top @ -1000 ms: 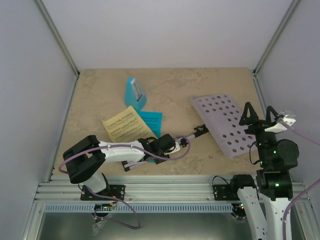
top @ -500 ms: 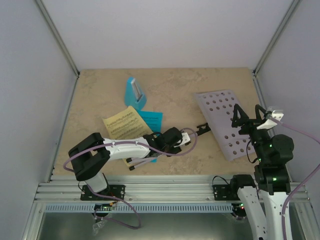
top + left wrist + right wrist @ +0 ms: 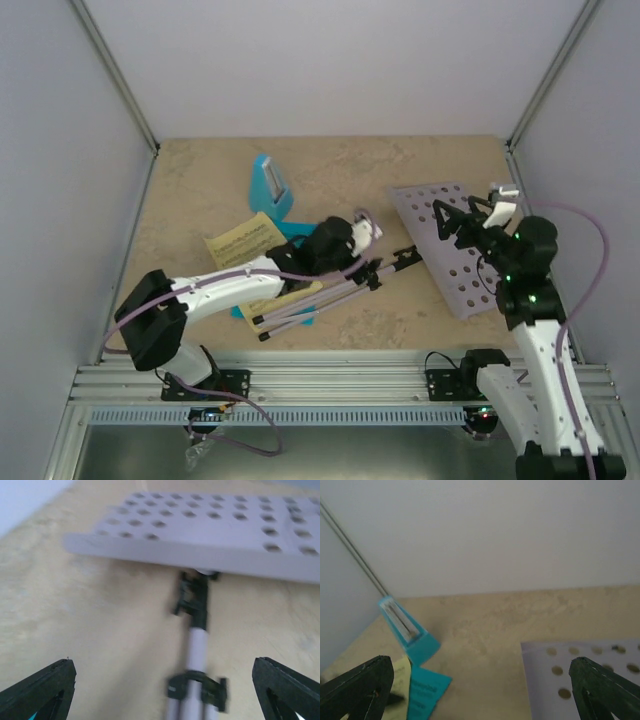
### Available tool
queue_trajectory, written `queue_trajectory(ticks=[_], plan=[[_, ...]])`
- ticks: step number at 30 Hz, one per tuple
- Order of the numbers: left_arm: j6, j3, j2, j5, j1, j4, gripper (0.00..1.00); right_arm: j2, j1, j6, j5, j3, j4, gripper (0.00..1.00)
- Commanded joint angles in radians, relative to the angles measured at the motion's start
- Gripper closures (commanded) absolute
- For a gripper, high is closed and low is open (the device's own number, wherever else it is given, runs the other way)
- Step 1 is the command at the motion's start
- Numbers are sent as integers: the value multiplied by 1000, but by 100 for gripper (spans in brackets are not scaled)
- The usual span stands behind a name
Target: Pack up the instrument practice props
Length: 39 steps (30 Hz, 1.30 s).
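Note:
The pale lilac music stand lies flat on the table, its round-holed desk at the right and its folded legs pointing left. My left gripper hangs open above the stand's pole, holding nothing, with the desk ahead of it. My right gripper is open over the desk's far edge. The blue metronome stands at the back left. The yellow sheet and the cyan sheet lie beside it, partly under my left arm.
White walls with metal corner posts close in the beige table on three sides. The aluminium rail with both arm bases runs along the near edge.
My left gripper opened, let go of the stand's pole and rose toward the back. The stand's legs now lie bare on the table. My right arm reached left over the desk.

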Motion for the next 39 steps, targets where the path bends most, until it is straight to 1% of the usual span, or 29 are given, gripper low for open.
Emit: queue_trajectory(ticks=[1, 2, 3, 5, 7, 8, 11, 13, 17, 18, 19, 21, 23, 26, 27, 29, 32, 33, 34, 35, 39], plan=[[-129, -3, -84, 81, 163, 55, 1, 140, -13, -45, 1, -1, 40, 2], [-161, -30, -108, 87, 208, 61, 1, 161, -26, -51, 28, -15, 60, 2], [-192, -64, -133, 94, 262, 101, 1, 181, -47, -50, 46, -31, 84, 2], [-268, -143, -201, 103, 373, 167, 1, 203, -114, -30, 23, -72, 140, 2], [-345, -215, -267, 152, 497, 228, 1, 219, -172, -2, -19, -102, 185, 2], [-381, -246, -297, 161, 574, 255, 1, 226, -203, 7, -24, -114, 206, 2], [-432, -293, -358, 155, 704, 259, 1, 232, -256, 9, 26, -161, 287, 2], [-474, -320, -384, 151, 817, 265, 1, 218, -276, 9, 77, -211, 369, 2], [-580, -412, -434, 118, 1030, 318, 1, 152, -278, -11, 166, -348, 600, 2], [-592, -439, -447, 99, 1075, 340, 1, 142, -277, -23, 178, -378, 656, 3], [-604, -463, -463, 50, 1105, 362, 1, 144, -277, -37, 184, -408, 712, 2], [-608, -510, -487, -50, 1136, 415, 1, 169, -276, -71, 202, -455, 811, 2], [-579, -550, -488, -162, 1139, 489, 1, 212, -275, -95, 218, -494, 897, 2], [-520, -652, -451, -285, 1139, 691, 1, 280, -230, -142, 220, -577, 1099, 2], [-497, -694, -417, -307, 1138, 789, 1, 297, -193, -176, 266, -596, 1141, 2], [-444, -750, -357, -284, 1138, 942, 1, 344, -112, -255, 355, -628, 1214, 2], [-417, -772, -271, -213, 1139, 1055, 1, 436, -72, -299, 403, -666, 1364, 2], [-408, -765, -245, -166, 1139, 1074, 1, 474, -72, -303, 412, -669, 1400, 2], [-395, -757, -222, -137, 1139, 1080, 1, 498, -71, -319, 417, -661, 1395, 2], [-387, -741, -195, -122, 1139, 1085, 1, 515, -72, -327, 429, -648, 1377, 2], [-375, -713, -148, -87, 1139, 1071, 1, 592, -72, -337, 439, -636, 1414, 2]])
